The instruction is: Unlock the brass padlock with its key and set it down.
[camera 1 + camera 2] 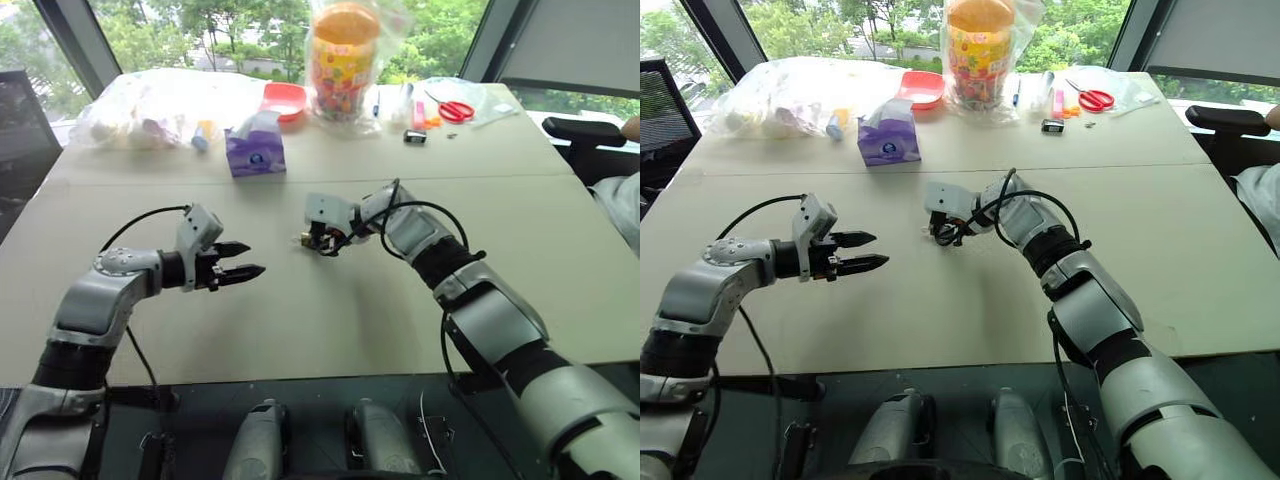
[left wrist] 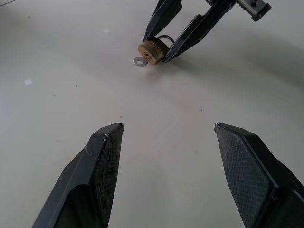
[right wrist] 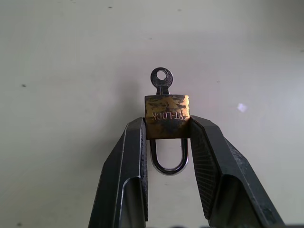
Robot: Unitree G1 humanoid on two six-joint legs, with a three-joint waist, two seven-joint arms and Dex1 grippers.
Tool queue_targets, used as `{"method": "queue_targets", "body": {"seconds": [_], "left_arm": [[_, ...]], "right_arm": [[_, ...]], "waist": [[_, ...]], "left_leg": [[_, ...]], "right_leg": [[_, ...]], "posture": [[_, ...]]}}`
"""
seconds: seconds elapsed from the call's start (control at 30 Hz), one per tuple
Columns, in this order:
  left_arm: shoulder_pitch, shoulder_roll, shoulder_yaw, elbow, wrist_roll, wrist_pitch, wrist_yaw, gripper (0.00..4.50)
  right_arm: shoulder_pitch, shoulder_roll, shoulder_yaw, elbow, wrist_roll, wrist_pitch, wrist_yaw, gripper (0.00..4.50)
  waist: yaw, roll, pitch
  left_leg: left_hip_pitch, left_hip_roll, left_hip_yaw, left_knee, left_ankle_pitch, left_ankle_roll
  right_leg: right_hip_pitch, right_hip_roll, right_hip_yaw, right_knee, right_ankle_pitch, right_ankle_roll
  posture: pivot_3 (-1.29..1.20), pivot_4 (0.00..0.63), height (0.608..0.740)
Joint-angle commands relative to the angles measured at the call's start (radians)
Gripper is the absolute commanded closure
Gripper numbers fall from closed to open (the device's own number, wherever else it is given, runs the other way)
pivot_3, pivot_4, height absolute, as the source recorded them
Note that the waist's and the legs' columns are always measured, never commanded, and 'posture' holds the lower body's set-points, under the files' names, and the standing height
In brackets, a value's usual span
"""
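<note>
The brass padlock (image 3: 166, 116) is pinched by its body between the two fingers of my right gripper (image 3: 167, 121), which is shut on it just above the tabletop. Its silver shackle (image 3: 168, 164) loops back between the fingers. The key (image 3: 162, 78) sticks out of the padlock's bottom, pointing away from the gripper. In the left wrist view the padlock (image 2: 153, 50) and key (image 2: 140, 61) lie ahead of my left gripper (image 2: 168, 127), which is open with nothing between its fingers. From the head, the left gripper (image 1: 248, 260) is to the left of the right gripper (image 1: 318, 240), a short gap apart.
Along the table's far edge stand a purple tissue box (image 1: 255, 150), a red bowl (image 1: 284, 100), a bagged snack jar (image 1: 343, 60), plastic bags (image 1: 150, 110), red scissors (image 1: 455, 110) and a small black-and-silver object (image 1: 414, 136). A person's sleeve (image 1: 620, 205) is at the right edge.
</note>
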Motion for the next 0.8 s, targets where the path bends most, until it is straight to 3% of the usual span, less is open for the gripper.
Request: {"method": "queue_targets", "body": {"seconds": [0.03, 0.23, 0.33, 0.5, 0.8], "left_arm": [[-0.115, -0.068, 0.043, 0.121, -0.067, 0.026, -0.017, 1.28], [-0.279, -0.159, 0.023, 0.320, -0.037, -0.034, -0.055, 1.28], [-0.333, -0.184, 0.014, 0.398, -0.028, -0.065, -0.098, 2.15], [-0.375, -0.203, -0.005, 0.444, -0.012, -0.080, -0.152, 4.37], [-0.371, -0.194, 0.000, 0.436, -0.006, -0.059, -0.184, 4.45]], "right_arm": [[0.070, -0.082, -0.079, -0.306, 0.021, -0.090, -0.005, 3.78], [0.180, -0.132, -0.107, -0.579, -0.011, -0.003, -0.043, 3.78], [0.194, -0.124, -0.109, -0.626, -0.017, 0.041, -0.056, 3.78], [0.200, -0.123, -0.105, -0.648, -0.028, 0.072, -0.072, 3.78], [0.199, -0.122, -0.106, -0.653, -0.035, 0.084, -0.092, 3.78]], "waist": [[0.008, 0.000, 0.000], [0.000, 0.000, 0.000], [-0.002, 0.000, 0.000], [0.002, 0.000, 0.000], [0.003, 0.000, 0.000]], "left_leg": [[-0.005, 0.000, 0.000, 0.001, 0.000, 0.000], [-0.009, 0.001, 0.003, 0.002, 0.000, 0.000], [-0.008, 0.002, 0.003, 0.002, 0.001, 0.000], [-0.008, 0.002, 0.003, 0.003, 0.001, 0.000], [-0.008, 0.002, 0.003, 0.003, 0.001, 0.000]], "right_leg": [[-0.004, 0.000, 0.000, 0.001, 0.000, 0.000], [-0.009, 0.004, 0.001, 0.001, 0.001, 0.002], [-0.009, 0.006, 0.001, 0.003, 0.001, 0.002], [-0.009, 0.008, 0.001, 0.004, 0.001, 0.002], [-0.009, 0.008, 0.001, 0.004, 0.001, 0.002]], "posture": [[0.00, 0.150, 0.740], [0.00, 0.150, 0.740], [0.00, 0.150, 0.740], [0.00, 0.150, 0.740], [0.00, 0.150, 0.740]]}}
